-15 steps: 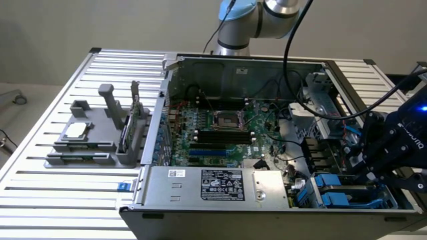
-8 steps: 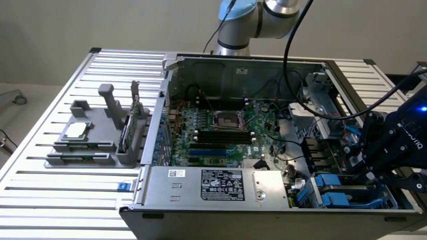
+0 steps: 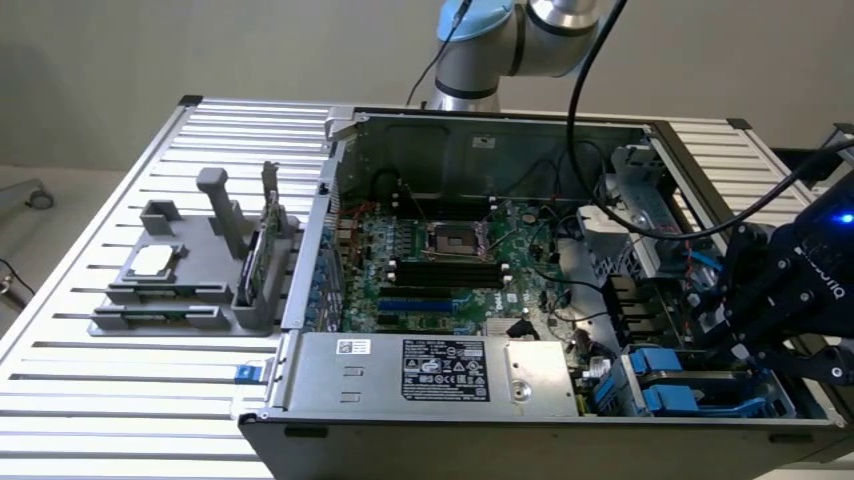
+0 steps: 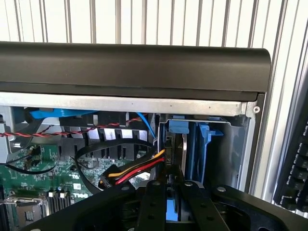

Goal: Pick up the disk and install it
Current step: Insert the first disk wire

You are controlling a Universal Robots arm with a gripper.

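Black claw (image 3: 763, 340) is hanging over the corner of the open computer case (image 3: 441, 430) at the exterior view's right, reaching down among the drive bays. In the wrist view the claw (image 4: 174, 186) is pointing into a narrow upright slot, its two fingers (image 4: 153, 202) sitting close together with a strip of blue plastic showing between them; they are looking clamped on the disk (image 4: 184, 149). The disk is standing on edge in that slot, its silver side and blue frame running away from the fingers toward the black front panel (image 4: 134, 67). Another blue tray (image 4: 204, 137) is sitting just beside it. A bundle of red, yellow and black wires (image 4: 137, 168) is crossing near the slot.

In the exterior view, blue trays (image 3: 667, 368) are lying in the bays below the claw. The green main board (image 3: 441, 260) is lying open in the middle of the case, and the silver power box (image 3: 447, 372) is sitting along the near wall. On the slatted table (image 3: 120, 400), a grey stand (image 3: 200, 300) is carrying a small square chip (image 3: 151, 260), well apart from the claw.
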